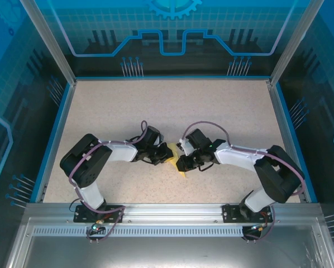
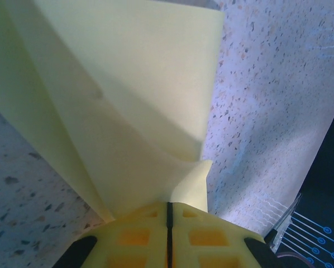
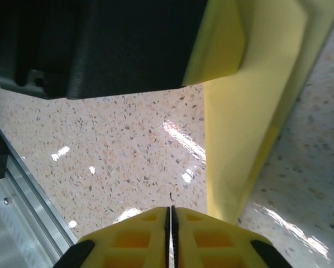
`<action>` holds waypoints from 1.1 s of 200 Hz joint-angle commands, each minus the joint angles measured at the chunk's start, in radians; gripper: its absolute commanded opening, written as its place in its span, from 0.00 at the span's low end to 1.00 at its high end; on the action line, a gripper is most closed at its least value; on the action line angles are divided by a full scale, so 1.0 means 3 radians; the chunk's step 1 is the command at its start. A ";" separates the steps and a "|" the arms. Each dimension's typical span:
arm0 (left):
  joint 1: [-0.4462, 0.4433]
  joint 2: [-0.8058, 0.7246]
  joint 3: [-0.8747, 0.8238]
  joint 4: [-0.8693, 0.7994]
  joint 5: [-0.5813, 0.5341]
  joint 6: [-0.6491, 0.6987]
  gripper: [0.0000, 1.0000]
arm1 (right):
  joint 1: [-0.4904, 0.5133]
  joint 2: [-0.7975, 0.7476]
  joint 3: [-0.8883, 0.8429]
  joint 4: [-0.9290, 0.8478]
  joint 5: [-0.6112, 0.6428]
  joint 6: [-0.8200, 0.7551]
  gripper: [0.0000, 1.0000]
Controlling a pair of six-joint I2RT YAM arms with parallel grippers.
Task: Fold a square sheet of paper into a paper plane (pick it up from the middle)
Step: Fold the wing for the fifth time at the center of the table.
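The pale yellow sheet of paper (image 1: 178,167) hangs folded between the two arms at the middle of the table. In the left wrist view its layers (image 2: 128,100) fan up and out from the left gripper (image 2: 169,204), which is shut on a corner of the folded paper. The left gripper (image 1: 166,158) comes in from the left. The right gripper (image 1: 182,163) faces it from the right. In the right wrist view the right gripper (image 3: 171,208) is slightly open with nothing between its fingers, and the paper (image 3: 245,128) hangs just to the right of its tips.
The speckled table (image 1: 172,106) is bordered by a blue rim and a metal rail (image 1: 167,215) at the near edge. The left arm's dark body (image 3: 100,44) hangs close above the right gripper. The metal rail (image 3: 10,201) lies at the left.
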 commanded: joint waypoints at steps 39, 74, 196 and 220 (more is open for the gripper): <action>-0.0016 0.0047 0.0082 -0.0096 0.0000 0.0116 0.10 | 0.0036 0.0314 0.0109 0.0309 -0.0077 0.0173 0.08; -0.0016 0.0056 0.0085 -0.0096 0.0000 0.0130 0.10 | -0.0014 0.0372 0.0027 0.0414 -0.0157 0.0204 0.08; -0.0013 0.0084 0.0121 -0.0105 -0.0008 0.0171 0.10 | -0.0089 0.0526 -0.0178 0.0580 -0.0244 0.0224 0.08; -0.0012 0.0096 0.0119 -0.0121 -0.0010 0.0179 0.10 | -0.0085 0.0544 -0.0180 0.0575 -0.0249 0.0211 0.08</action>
